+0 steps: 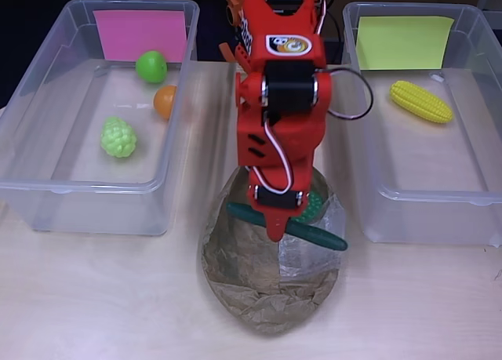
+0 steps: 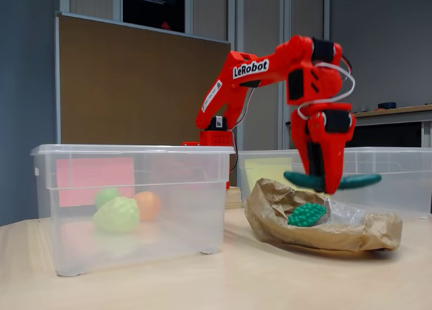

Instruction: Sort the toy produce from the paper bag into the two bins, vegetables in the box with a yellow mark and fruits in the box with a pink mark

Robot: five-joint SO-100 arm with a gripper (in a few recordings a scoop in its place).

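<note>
Cucumber (image 1: 318,235), long and dark green, is clamped crosswise in the gripper (image 1: 274,219), held roughly level just above the paper bag (image 1: 267,297). In the fixed view it hangs clear of the bag rim, both ends sticking out either side of the fingers.

State of things:
- Pink-marked bin (image 1: 31,140), left in the overhead view: 3 items in it, a green ball-shaped fruit (image 1: 150,66), an orange (image 1: 165,101), a light green grape bunch (image 1: 118,137).
- Yellow-marked bin (image 1: 486,125), right in the overhead view: 1 corn cob (image 1: 421,101).
- 1 bumpy dark green piece (image 2: 307,214) sits in the bag, under the gripper. Can't tell what it is.

Step in hand, as I read it: carry the cucumber to the yellow-marked bin, since it's a vegetable.

How to do it well:
- Lift higher first. The bin wall stands taller than the bag, and the overhanging ends could clip the rim.
- Swing toward the yellow bin with the wrist level so the cucumber doesn't pivot in the grip.
- Grip looks near the middle, so balance should be fine; keep the jaws tight until well inside the walls.
- Release low over bare floor, beside the corn, not on top of it.
</note>
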